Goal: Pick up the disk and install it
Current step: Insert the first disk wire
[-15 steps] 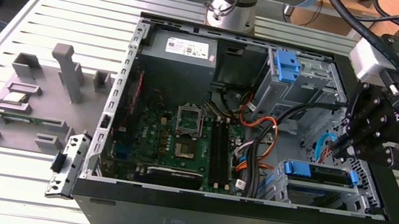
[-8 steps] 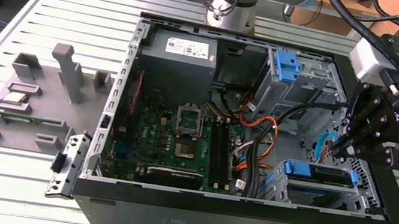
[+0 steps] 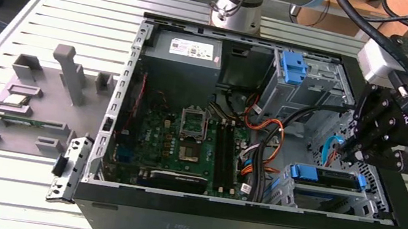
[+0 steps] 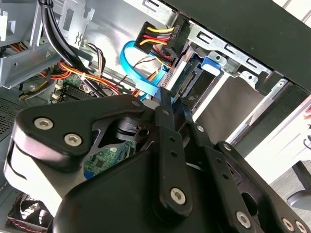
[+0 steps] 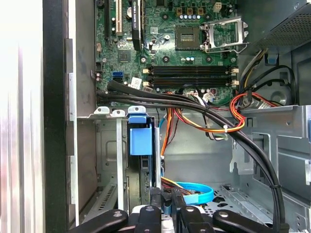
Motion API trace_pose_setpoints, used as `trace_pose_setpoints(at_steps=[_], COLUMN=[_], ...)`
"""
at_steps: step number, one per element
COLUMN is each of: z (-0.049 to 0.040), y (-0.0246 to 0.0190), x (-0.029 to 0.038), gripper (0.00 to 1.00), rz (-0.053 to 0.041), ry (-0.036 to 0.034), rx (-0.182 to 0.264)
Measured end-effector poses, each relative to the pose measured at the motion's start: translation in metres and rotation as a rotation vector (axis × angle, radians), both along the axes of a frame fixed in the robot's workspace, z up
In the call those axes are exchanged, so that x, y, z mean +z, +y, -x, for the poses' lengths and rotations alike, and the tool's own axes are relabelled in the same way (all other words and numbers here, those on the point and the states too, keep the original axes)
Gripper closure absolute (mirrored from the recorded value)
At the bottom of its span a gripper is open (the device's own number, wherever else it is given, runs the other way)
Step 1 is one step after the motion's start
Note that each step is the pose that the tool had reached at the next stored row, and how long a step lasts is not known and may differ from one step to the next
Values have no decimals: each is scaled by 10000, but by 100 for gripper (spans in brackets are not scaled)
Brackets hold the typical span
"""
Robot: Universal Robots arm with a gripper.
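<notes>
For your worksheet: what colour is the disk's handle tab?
Blue handle tab, best in first wrist view.

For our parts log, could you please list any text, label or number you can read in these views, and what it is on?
None can be read with confidence.
The white label on the power supply: print too small.
The motherboard: markings too small.
The disk: its blue carrier looks plain.
</notes>
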State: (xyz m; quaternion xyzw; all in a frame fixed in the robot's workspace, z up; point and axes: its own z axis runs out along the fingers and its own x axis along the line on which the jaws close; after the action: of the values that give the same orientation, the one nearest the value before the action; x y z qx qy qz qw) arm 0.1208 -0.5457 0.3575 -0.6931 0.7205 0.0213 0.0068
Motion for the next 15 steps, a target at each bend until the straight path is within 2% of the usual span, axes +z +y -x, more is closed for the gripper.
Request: trace_pose_setpoints(at_steps=[1, 9, 15], z=[0, -60, -65], y=[0, 0, 0], x=[0, -9, -28], gripper=[76, 76, 76], rz=[0, 0, 2], ry=[0, 20, 21], rx=[1, -94, -96])
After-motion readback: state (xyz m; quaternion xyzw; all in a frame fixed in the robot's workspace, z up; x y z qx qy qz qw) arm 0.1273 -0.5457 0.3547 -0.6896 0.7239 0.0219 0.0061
